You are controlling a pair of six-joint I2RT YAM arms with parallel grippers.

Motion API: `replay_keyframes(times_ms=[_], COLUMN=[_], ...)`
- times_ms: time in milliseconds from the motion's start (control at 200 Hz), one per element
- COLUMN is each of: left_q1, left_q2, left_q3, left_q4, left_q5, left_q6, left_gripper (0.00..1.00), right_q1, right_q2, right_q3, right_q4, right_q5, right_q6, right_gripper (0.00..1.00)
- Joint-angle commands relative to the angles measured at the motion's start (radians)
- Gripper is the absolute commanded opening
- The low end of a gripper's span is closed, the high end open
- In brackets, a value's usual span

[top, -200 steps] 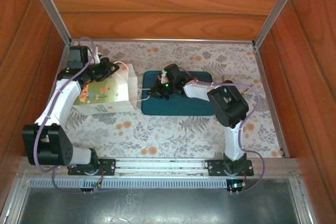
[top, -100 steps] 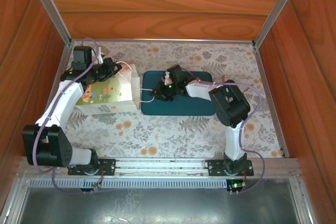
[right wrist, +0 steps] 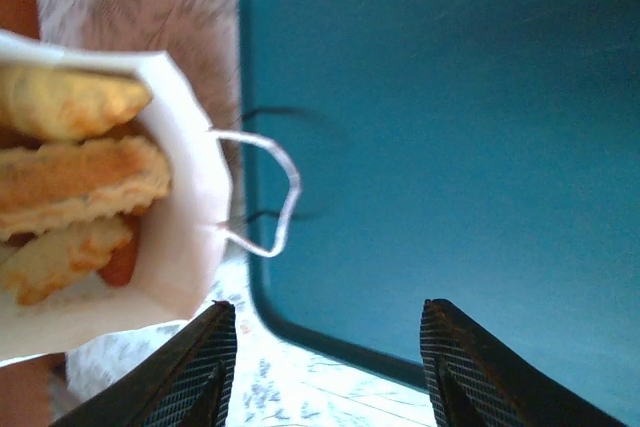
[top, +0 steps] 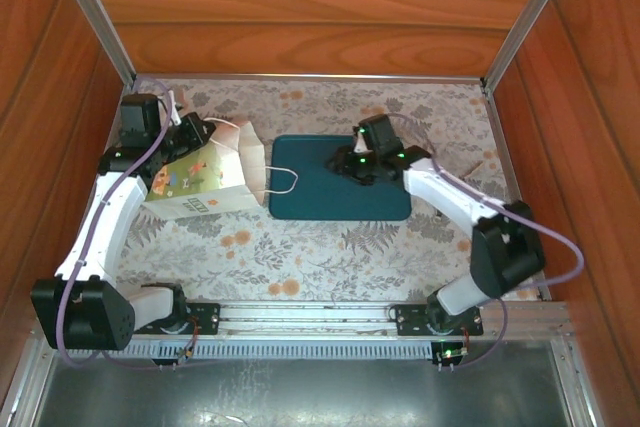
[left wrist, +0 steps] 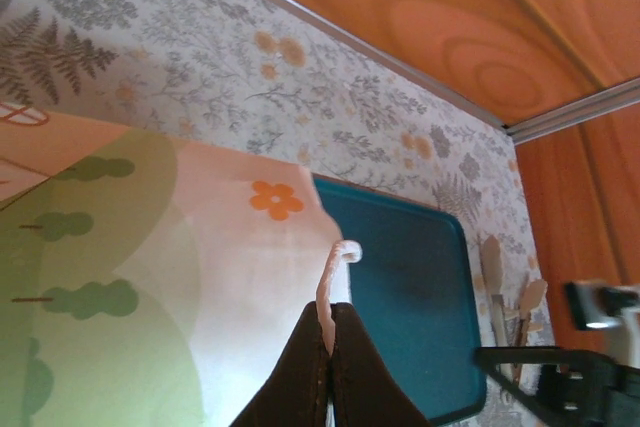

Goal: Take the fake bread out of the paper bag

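The paper bag (top: 205,185) lies on its side left of the teal tray (top: 340,202), with its mouth facing the tray. My left gripper (top: 205,133) is shut on the bag's upper cord handle, and the pinch (left wrist: 331,325) shows in the left wrist view. Several golden pieces of fake bread (right wrist: 80,182) sit inside the bag's mouth (right wrist: 190,217). A white cord handle (right wrist: 278,192) droops onto the tray (right wrist: 450,127). My right gripper (top: 350,162) hovers over the tray, right of the bag. It (right wrist: 325,372) is open with nothing between its fingers.
Wooden walls enclose the flower-patterned table on three sides. Small wooden spoons (left wrist: 497,282) lie on the cloth beyond the tray's right side. A metal rail (top: 310,319) with both arm bases runs along the near edge.
My right gripper has opened and drawn back to the right, from the bag's mouth to the tray's middle. The left gripper stays shut on the bag's cord handle and has shifted slightly left.
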Motion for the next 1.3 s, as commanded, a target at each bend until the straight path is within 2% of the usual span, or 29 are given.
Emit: replay_keyframes(times_ms=[0,145,210,500,645,885,1000,1070,1205,1294], left_q1=[0.017,0.018,0.017,0.018,0.018,0.018,0.018,0.018,0.017,0.017], left_q2=[-0.021,0.003,0.013,0.039,0.037,0.03,0.03,0.033,0.027,0.023], left_q3=[-0.005,0.019,0.029,0.053,0.056,0.044,0.04,0.045,0.042,0.035], left_q4=[-0.023,-0.021,-0.021,-0.013,-0.011,0.0,0.012,0.014,0.016,0.016], left_q5=[-0.01,0.042,0.07,0.134,0.143,0.142,0.136,0.13,0.125,0.121], left_q6=[0.025,0.026,0.027,0.028,0.027,0.031,0.034,0.034,0.036,0.037], left_gripper=[0.0,0.0,0.0,0.0,0.0,0.0,0.0,0.0,0.0,0.0], right_q1=[-0.1,-0.195,-0.233,-0.509,-0.652,-0.682,-0.682,-0.682,-0.682,-0.682], right_q2=[-0.112,-0.221,-0.255,-0.298,-0.257,-0.117,-0.042,-0.008,0.092,0.144], right_q3=[-0.069,-0.113,-0.116,-0.11,-0.113,-0.104,-0.083,-0.081,-0.02,0.001], right_q4=[-0.163,-0.259,-0.315,-0.474,-0.517,-0.45,-0.426,-0.388,-0.429,-0.431], right_q5=[0.181,0.276,0.325,0.274,0.276,0.265,0.155,0.171,0.231,0.215], right_q6=[-0.002,-0.044,-0.05,-0.126,-0.195,-0.377,-0.484,-0.491,-0.505,-0.546], right_gripper=[0.54,0.54,0.6,0.63,0.75,0.81,0.84,0.86,0.86,0.87])
